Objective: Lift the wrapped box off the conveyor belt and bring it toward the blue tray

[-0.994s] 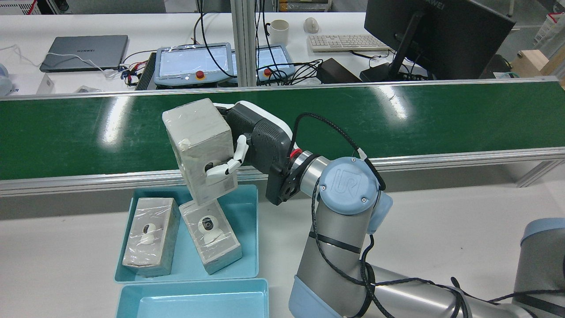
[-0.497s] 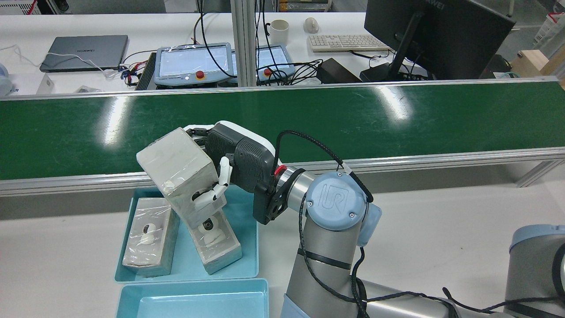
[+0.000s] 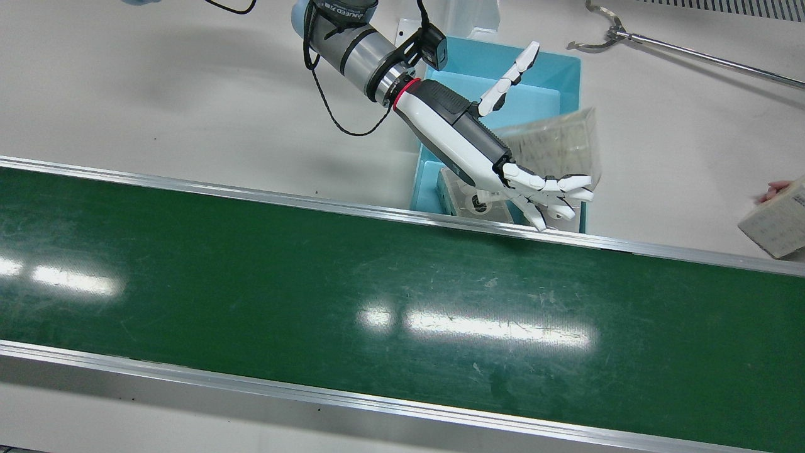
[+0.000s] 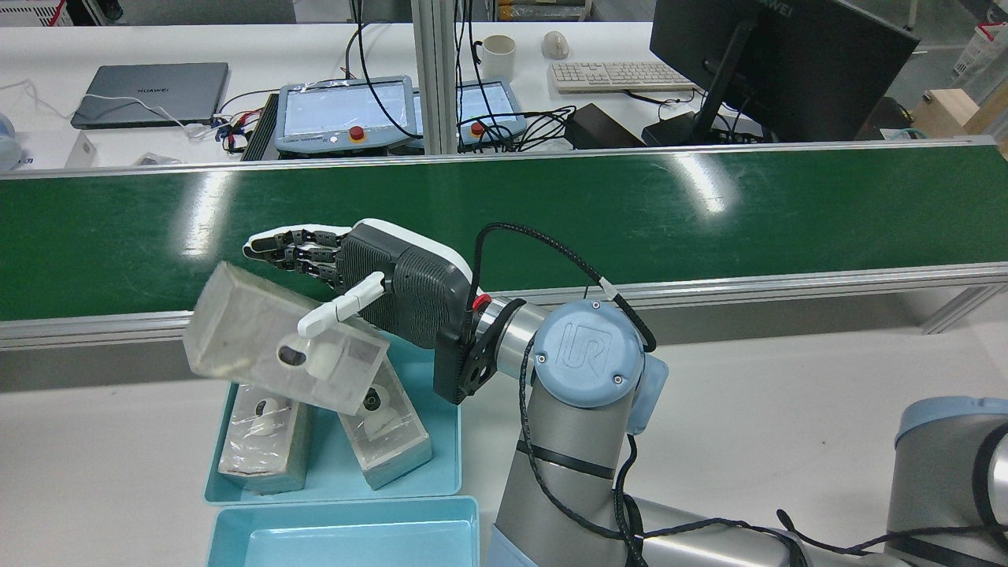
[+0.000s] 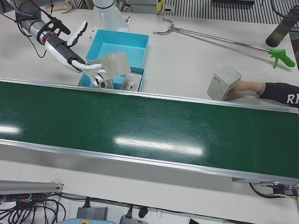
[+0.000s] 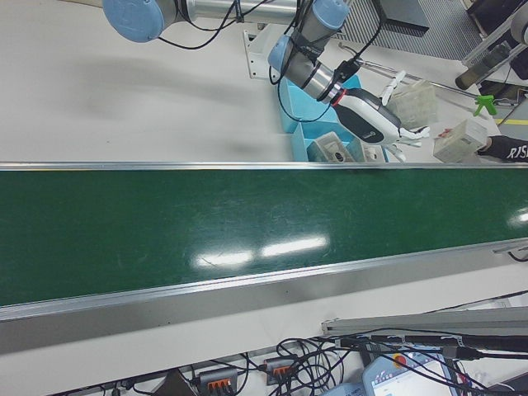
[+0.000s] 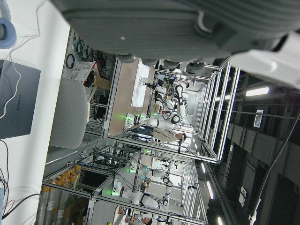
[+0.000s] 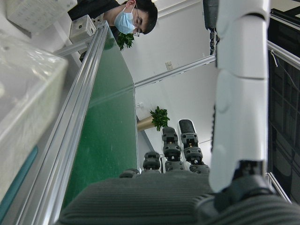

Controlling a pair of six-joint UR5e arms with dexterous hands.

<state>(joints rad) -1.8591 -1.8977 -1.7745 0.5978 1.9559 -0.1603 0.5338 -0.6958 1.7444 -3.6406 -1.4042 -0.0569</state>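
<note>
The wrapped box [image 4: 283, 350] is blurred and tilted in the air just above the blue tray [image 4: 445, 441], free of the fingers. My right hand [image 4: 378, 272] is open beside it, fingers stretched toward the green conveyor belt [image 4: 630, 213] and the thumb lying over the box's top. The box [image 3: 553, 148], hand [image 3: 478, 148] and tray [image 3: 566, 69] also show in the front view. In the right hand view the box [image 8: 23, 108] fills the left edge. My left hand [image 7: 187, 23] shows its dark palm, fingertips and white thumb in its own view.
Two wrapped boxes [image 4: 264, 429] [image 4: 386, 425] lie in the tray. A second blue tray [image 4: 346, 535] sits nearer the robot. A person's hand holds another box [image 5: 224, 81] at the belt's edge. A reacher tool [image 5: 224, 39] lies on the table.
My right hand carried the box down from the belt's edge to over the tray, then opened. The box has left the fingers and tips sideways.
</note>
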